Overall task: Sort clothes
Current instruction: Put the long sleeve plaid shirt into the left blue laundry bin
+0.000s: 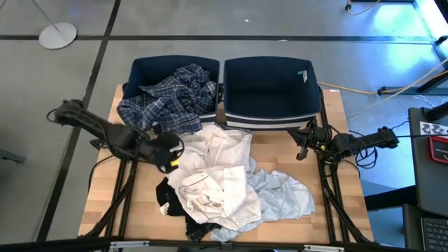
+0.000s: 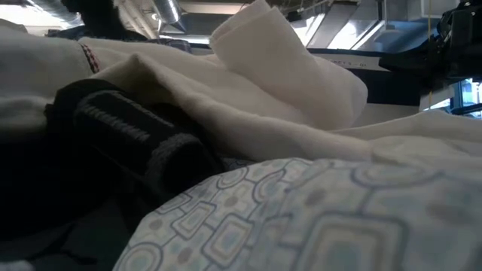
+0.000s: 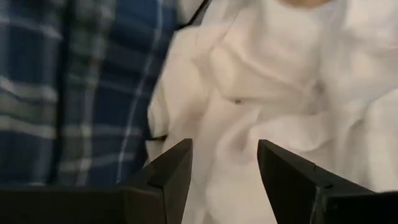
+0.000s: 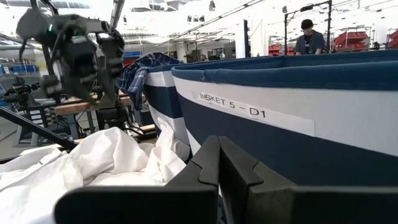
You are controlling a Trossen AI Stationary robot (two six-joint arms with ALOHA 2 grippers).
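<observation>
Plaid shirt (image 1: 168,98) spills from left bin (image 1: 143,70) beside left gripper (image 1: 170,152).

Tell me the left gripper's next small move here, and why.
Probably lower the left gripper and close on the white shirt: its jaws stand open just above that fabric, beside the plaid shirt already draped over the left bin.

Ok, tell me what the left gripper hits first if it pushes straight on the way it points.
Most likely the white garment: it fills the view just past the open left gripper, with the plaid shirt off to one side. Depth is unclear.
</observation>
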